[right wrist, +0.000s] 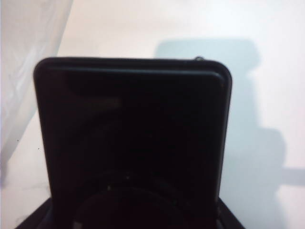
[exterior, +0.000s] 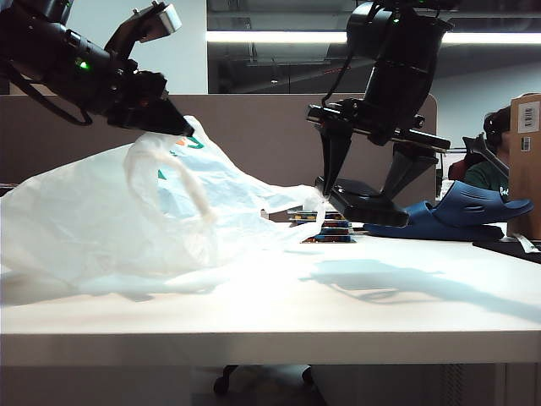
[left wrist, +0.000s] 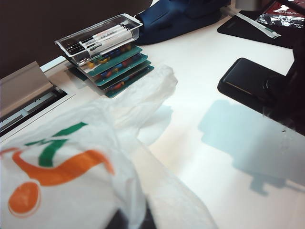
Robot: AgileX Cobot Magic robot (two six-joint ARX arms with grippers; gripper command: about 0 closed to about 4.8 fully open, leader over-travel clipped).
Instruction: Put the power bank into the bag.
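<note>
The bag (exterior: 127, 220) is white crinkled plastic with green and orange print (left wrist: 52, 162), lying heaped on the left of the table. My left gripper (exterior: 179, 127) is up at the bag's top, shut on a fold of the plastic (left wrist: 133, 220) and holding it raised. The power bank (exterior: 368, 205) is a flat black slab held a little above the table, to the right of the bag's edge. My right gripper (exterior: 365, 193) is shut on it, one finger on each side. In the right wrist view the power bank (right wrist: 133, 129) fills the frame. The left wrist view shows the power bank (left wrist: 245, 83) beyond the bag.
A blue clog (exterior: 469, 211) lies at the back right. A stack of green trays with a clear pen box (left wrist: 105, 40) on top stands behind the bag's tip. A black mat (left wrist: 252, 26) and a cardboard box (exterior: 526, 161) sit at the far right.
</note>
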